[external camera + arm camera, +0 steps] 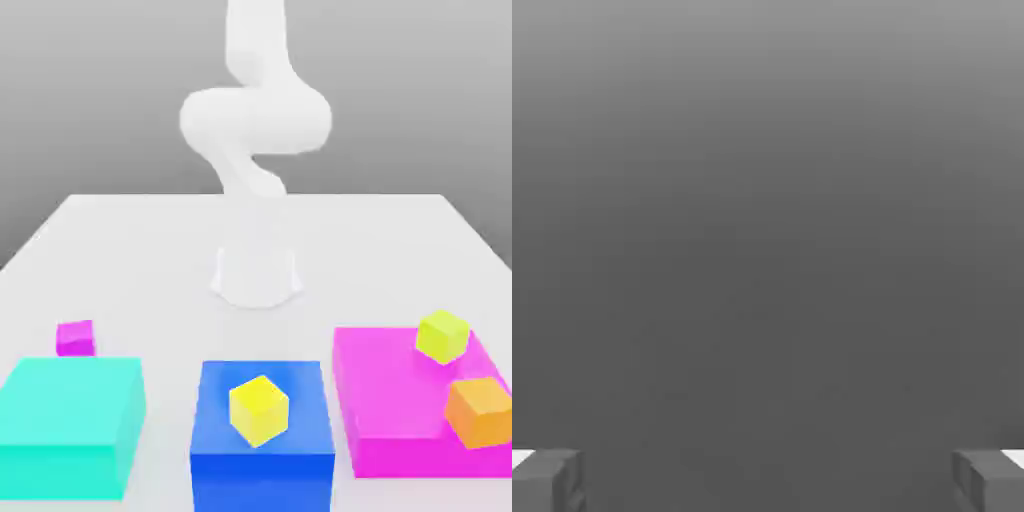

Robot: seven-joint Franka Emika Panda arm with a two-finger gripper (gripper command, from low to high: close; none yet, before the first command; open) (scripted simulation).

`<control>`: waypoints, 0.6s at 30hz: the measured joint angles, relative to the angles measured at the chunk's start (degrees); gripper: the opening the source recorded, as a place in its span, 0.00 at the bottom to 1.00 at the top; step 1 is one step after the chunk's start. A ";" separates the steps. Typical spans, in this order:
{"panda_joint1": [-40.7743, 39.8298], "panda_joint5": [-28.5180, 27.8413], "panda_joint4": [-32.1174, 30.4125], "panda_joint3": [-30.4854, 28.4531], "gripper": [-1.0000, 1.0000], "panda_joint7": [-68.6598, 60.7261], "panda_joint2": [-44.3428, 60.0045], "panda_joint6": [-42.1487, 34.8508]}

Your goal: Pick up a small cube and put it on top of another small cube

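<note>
Soft, even light; faint shadows; slight blur.

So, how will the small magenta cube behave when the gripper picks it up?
The small magenta cube looks rigid, with flat faces, so it probably will not roll. It is tiny, so likely light and easy to nudge aside. The gripper is wide open, leaving ample room.

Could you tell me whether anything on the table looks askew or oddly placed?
Two things stand out. The orange cube sits at the corner of the large magenta block, overhanging its edge and turned askew. The small magenta cube rests on the table behind the cyan block; whether they touch is unclear.
</note>
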 joint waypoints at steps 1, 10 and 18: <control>-1.61 -0.58 -1.26 -0.41 0.50 1.25 1.80 1.25; -14.74 -4.56 -11.75 -5.50 0.50 10.96 16.81 11.50; -24.69 -5.55 -21.01 -12.36 0.50 17.66 29.99 20.62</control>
